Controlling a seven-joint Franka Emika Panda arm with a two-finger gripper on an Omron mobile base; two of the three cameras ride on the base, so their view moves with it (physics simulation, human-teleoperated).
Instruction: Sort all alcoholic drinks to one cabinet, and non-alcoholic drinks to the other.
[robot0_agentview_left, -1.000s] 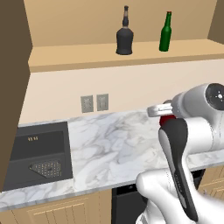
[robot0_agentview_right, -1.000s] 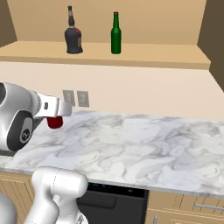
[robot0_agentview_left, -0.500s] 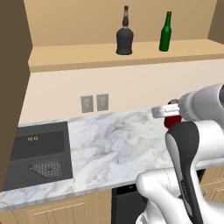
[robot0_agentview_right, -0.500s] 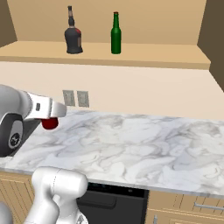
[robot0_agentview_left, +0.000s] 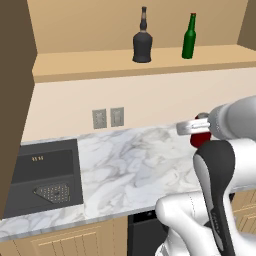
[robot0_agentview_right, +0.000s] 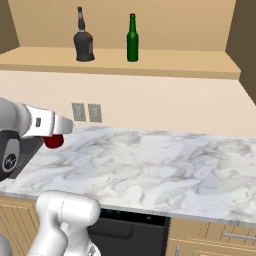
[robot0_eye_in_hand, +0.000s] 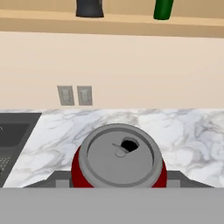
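Note:
My gripper (robot0_eye_in_hand: 118, 180) is shut on the red can (robot0_eye_in_hand: 119, 159), whose silver top with its opening faces the hand camera. The left base view has the can (robot0_agentview_left: 200, 138) held above the marble counter (robot0_agentview_left: 130, 170) at the right, under the white hand (robot0_agentview_left: 192, 127). From the right base it (robot0_agentview_right: 53, 142) hangs at the left under the hand (robot0_agentview_right: 49, 127). The black round-bellied bottle (robot0_agentview_left: 142, 44) and the green bottle (robot0_agentview_left: 189, 38) stand upright on the shelf of the open wall cabinet (robot0_agentview_left: 100, 65), well above and beyond the gripper.
A dark sink (robot0_agentview_left: 44, 175) is set into the counter at the left. Two wall outlets (robot0_agentview_left: 108, 118) sit on the backsplash. A dark cabinet door (robot0_agentview_left: 15, 100) stands open at the far left. My own white arm (robot0_agentview_left: 215, 200) fills the lower right.
The gripper, still holding the red can, has drawn back from the wall toward the base. The bottles and the view have not moved.

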